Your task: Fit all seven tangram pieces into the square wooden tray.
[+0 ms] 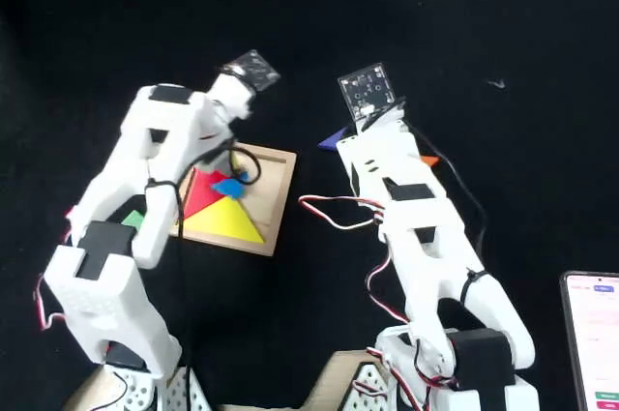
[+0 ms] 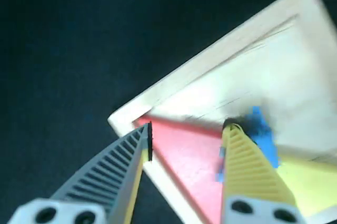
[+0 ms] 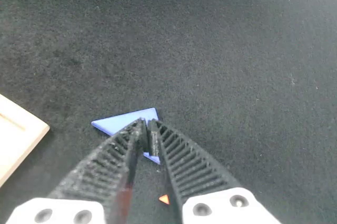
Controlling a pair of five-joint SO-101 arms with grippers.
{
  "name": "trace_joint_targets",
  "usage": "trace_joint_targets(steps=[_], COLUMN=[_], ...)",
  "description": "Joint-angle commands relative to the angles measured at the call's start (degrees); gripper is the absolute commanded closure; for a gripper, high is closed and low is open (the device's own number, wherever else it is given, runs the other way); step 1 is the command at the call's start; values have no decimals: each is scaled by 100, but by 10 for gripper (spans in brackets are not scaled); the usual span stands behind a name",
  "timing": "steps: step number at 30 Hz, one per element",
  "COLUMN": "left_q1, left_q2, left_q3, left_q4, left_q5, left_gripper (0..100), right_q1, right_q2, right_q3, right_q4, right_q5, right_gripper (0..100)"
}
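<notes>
- Left wrist view: square wooden tray [image 2: 202, 68] lies on the black cloth. A red triangle [image 2: 184, 150] is seated in its near corner, with a yellow triangle [image 2: 308, 182] next to it.
- Small blue piece [image 2: 265, 137] sits partly on top of the red triangle. It looks loose, not squared up.
- Left gripper [image 2: 187, 135]: jaws wide apart and holding nothing. One tip is at the tray rim by the red triangle's corner, the other right against the blue piece.
- Outside the tray in the high view: a green piece [image 1: 132, 220] just beside the left arm and an orange piece [image 1: 428, 161] beside the right arm.
- Right wrist view: violet triangle [image 3: 124, 121] lies flat on the cloth, well apart from the tray's corner.
- Right gripper [image 3: 146, 130]: jaws closed to a hairline, tips above the violet triangle.
- Judged step: left arm is nudging the blue piece into place.
- To do it well — push with the one tip low and slow, parallel to the tray floor, until the blue edge lies flush. Avoid lifting the red triangle.
- Right arm: confirm hold before carrying; thin flat pieces slip easily.
- Phone [image 1: 592, 338] at the table's edge, well clear.
</notes>
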Motion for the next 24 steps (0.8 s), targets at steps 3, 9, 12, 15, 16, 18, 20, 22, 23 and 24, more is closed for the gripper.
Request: trace_joint_targets(steps=[3,9,12,15,16,18,20,22,23,24], left_q1=[338,312,321,567,681,813,752,655,664,673], left_q2=[-114,-141,-431,-826,-976,-1222,-1415,-1538,-1565,-1582], left_q3=[-338,-1182,-1402,-936,-646,13,699,1244,1464,1596], left_q4=[97,1635,2365,2505,2453,1855,870,79,-123,-229], left_q5=[79,281,281,281,281,290,299,299,281,273], left_gripper=[773,773,773,773,773,775,790,793,794,794], right_q1=[-70,-70,-70,-70,-70,-70,-70,-70,-70,-70], right_q2=[-180,-180,-180,-180,-180,-180,-180,-180,-180,-180], right_q3=[-13,-22,-22,-13,-13,-13,-4,-4,-4,-4], right_q4=[-132,-132,-132,-132,-132,-132,-132,-132,-132,-132], right_q5=[-18,-9,-9,-9,-9,-9,-9,-9,-9,-9], right_gripper=[986,986,986,986,986,986,986,986,986,986])
